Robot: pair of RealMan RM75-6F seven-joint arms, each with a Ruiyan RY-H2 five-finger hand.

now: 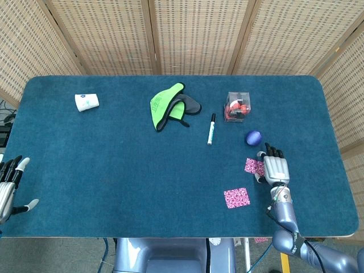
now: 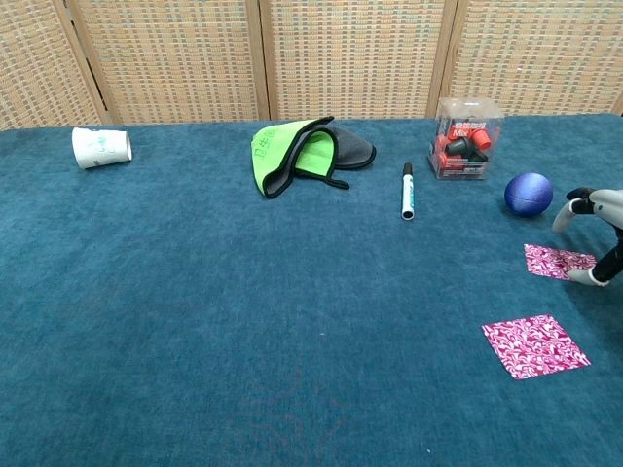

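The right hand (image 1: 274, 169) has its fingers (image 2: 562, 214) spread and holds nothing. The blue ball (image 2: 529, 194) lies just beyond them, far-left on the table (image 1: 114, 165). A pink patterned square (image 2: 557, 261) sits under the thumb. The left hand (image 1: 8, 185) rests open, well apart.

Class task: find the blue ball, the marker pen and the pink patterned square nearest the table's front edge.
blue ball (image 2: 529, 194), chest view, centre of the ball.
marker pen (image 2: 408, 194), chest view, middle of its white barrel.
pink patterned square (image 1: 236, 197), head view, centre of the square.
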